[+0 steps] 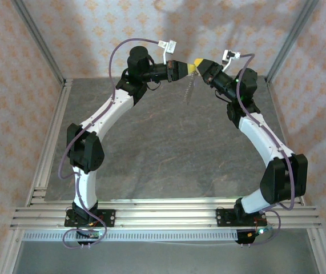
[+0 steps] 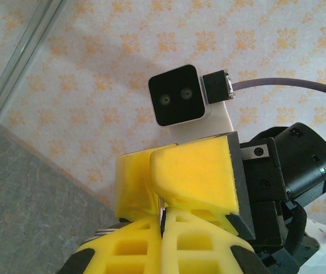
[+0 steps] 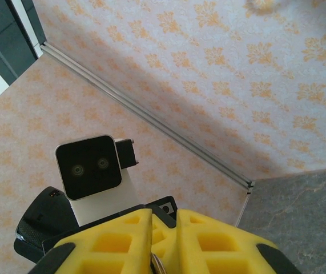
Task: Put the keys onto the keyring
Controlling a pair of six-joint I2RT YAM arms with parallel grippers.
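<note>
As listed from the near edge outward:

Two aluminium rails (image 1: 163,211) across the front, carrying both arm bases side by side

Grey stone-look worktop (image 1: 168,154) beyond the rails

White-and-black left arm (image 1: 88,148) and right arm (image 1: 265,142), bowed outward and upward, converging high over the far half of the worktop

Yellow-fingered left end effector (image 2: 163,220), pressed fully together, clamped on a thin metal edge of the keyring (image 1: 188,88)

Yellow-fingered right end effector (image 3: 161,240), tip to tip with the left, fingers set close with a sliver of metal in the narrow gap; whether gripping it or not, cannot tell

Same keyring hanging in the air directly beneath the meeting fingertips, a thin pale strand well clear of the worktop, detail too small to read from above

White wrist camera (image 2: 180,94) with a black face, mounted just behind the right fingers

Orange-patterned wall (image 1: 94,34) at the very back
</note>
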